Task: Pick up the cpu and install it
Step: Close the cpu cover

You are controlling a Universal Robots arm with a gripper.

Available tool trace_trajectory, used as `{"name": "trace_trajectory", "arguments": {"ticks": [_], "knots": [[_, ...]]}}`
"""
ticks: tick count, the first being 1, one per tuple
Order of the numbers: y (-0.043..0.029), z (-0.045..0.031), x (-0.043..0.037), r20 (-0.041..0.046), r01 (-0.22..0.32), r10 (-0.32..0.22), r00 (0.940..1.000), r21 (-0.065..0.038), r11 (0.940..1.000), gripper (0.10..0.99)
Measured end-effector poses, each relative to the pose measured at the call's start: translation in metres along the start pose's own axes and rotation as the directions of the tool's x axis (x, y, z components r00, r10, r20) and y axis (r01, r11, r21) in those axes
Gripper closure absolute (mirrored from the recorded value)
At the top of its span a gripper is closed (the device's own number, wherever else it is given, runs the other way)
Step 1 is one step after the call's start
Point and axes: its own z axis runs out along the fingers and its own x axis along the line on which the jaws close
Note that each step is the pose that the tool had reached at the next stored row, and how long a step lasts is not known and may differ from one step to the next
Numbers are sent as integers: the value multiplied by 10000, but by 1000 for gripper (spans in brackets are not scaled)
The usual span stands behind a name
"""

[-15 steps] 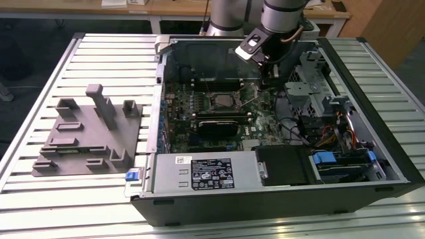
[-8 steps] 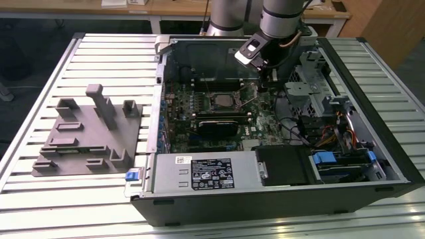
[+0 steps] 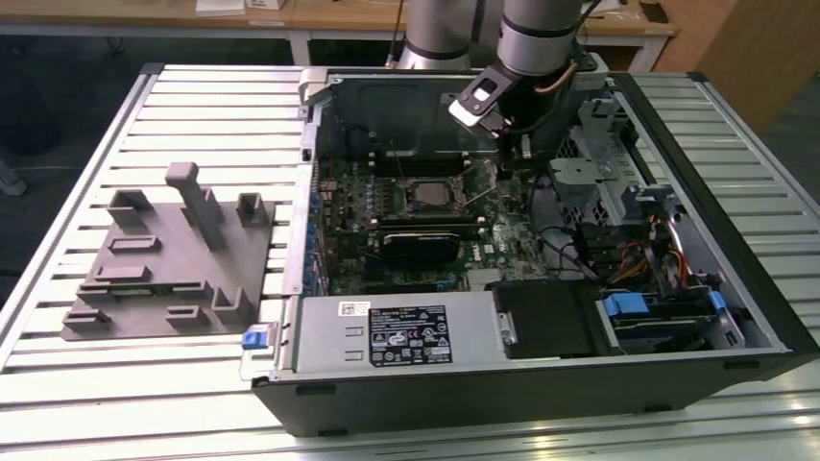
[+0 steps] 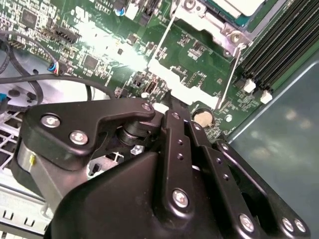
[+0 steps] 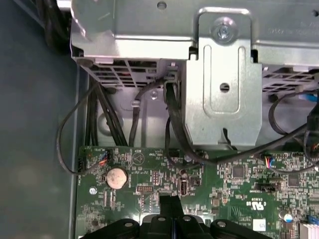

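The cpu lies flat in the metal-framed socket near the middle of the green motherboard; a corner of its pale top also appears in the second wrist view. My gripper hangs over the board just to the exterior view's right of the socket. Its black fingers are pressed together with nothing between them. They point down at the board near the coin battery. The socket's thin wire lever runs close past the fingertips.
The open computer case lies on a slatted white table. A grey plastic fixture with upright posts stands at the exterior view's left. A power supply, a metal drive cage and black cables crowd the case.
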Motion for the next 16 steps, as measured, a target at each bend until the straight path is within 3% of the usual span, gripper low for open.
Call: {"name": "trace_trajectory", "arguments": {"ticks": [16], "knots": [[-166, -8, 2, -13, -57, 57, 10000, 0, 10000, 980]]}}
